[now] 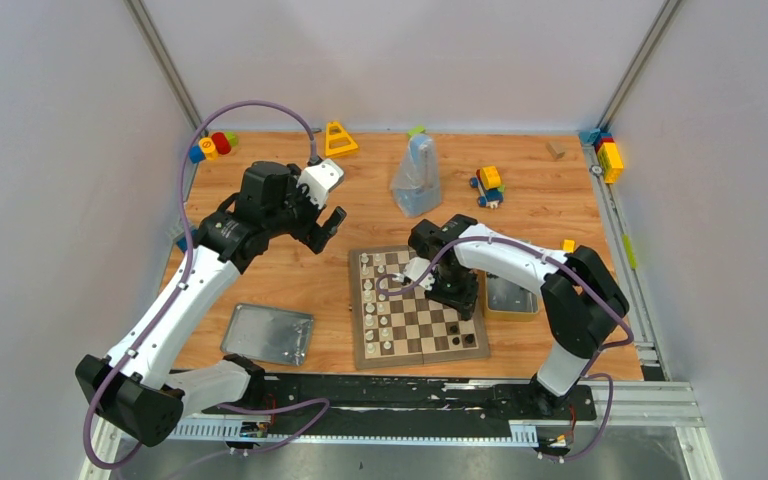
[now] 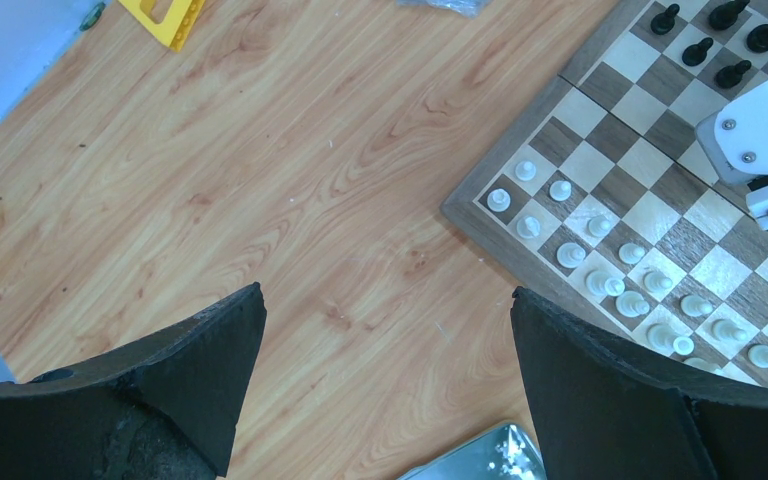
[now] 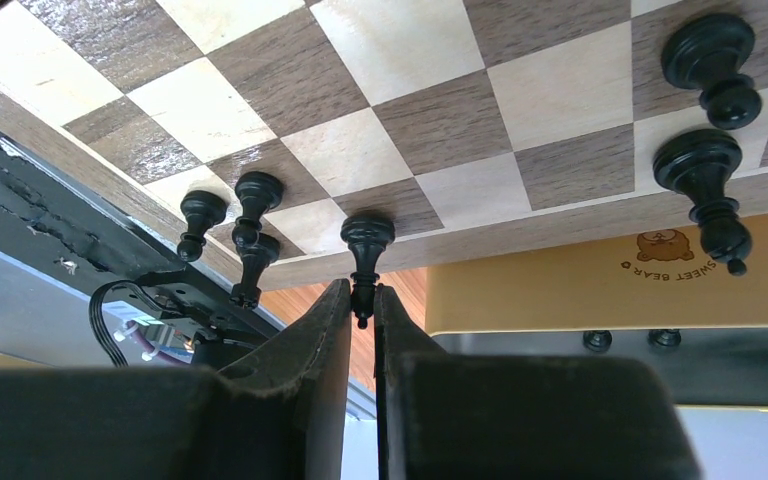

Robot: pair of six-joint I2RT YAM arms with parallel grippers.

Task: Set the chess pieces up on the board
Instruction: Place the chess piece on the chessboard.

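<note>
The board (image 1: pixel 360 355) lies in the middle of the table. Cream-white chess pieces (image 1: pixel 372 300) stand in two columns on its left side, and they also show in the left wrist view (image 2: pixel 600 280). My right gripper (image 1: pixel 457 300) is low over the board's right side. In the right wrist view it (image 3: pixel 363 295) is shut on the top of a black chess piece (image 3: pixel 365 240) whose base rests on a dark square in the edge row. Other black pieces (image 3: pixel 235 215) stand close by. My left gripper (image 1: pixel 325 225) hangs open and empty over bare table left of the board (image 2: pixel 387 293).
A silver tin (image 1: pixel 513 297) sits against the board's right edge. Its lid (image 1: pixel 268 333) lies at the left front. A clear plastic bag (image 1: pixel 417 180) and toy blocks (image 1: pixel 490 186) lie behind the board. A yellow toy (image 1: pixel 339 138) sits at the back.
</note>
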